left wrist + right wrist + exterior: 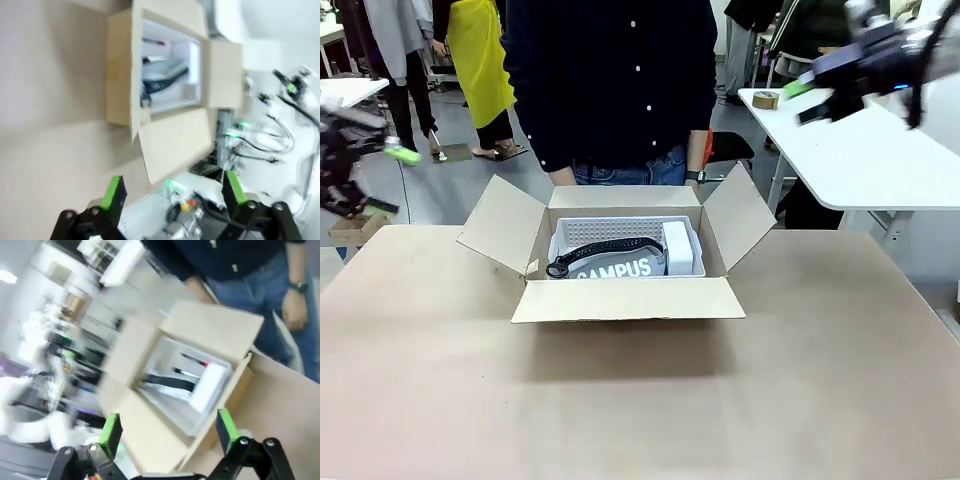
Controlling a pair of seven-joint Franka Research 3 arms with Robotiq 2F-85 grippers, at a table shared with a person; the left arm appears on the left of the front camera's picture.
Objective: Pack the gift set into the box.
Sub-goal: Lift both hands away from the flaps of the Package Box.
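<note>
The box [630, 298] stands open at the middle of the table, its four flaps spread outward. Inside it sits the gift set [625, 250]: a white perforated basket holding a dark item lettered "CAMPUS" and a small white carton. My left gripper [388, 180] hangs open at the far left, off the table's corner and well away from the box. My right gripper [810, 100] is raised high at the upper right, open and empty. Both wrist views look down on the box [165, 90] [190, 385] from afar, between open fingers [114, 192] [111, 432] with nothing held.
A person in a dark shirt [610, 80] stands right behind the box, arms hanging at the sides. A white side table [860, 150] with a tape roll [766, 99] stands at the back right. Brown tabletop [640, 410] stretches in front of the box.
</note>
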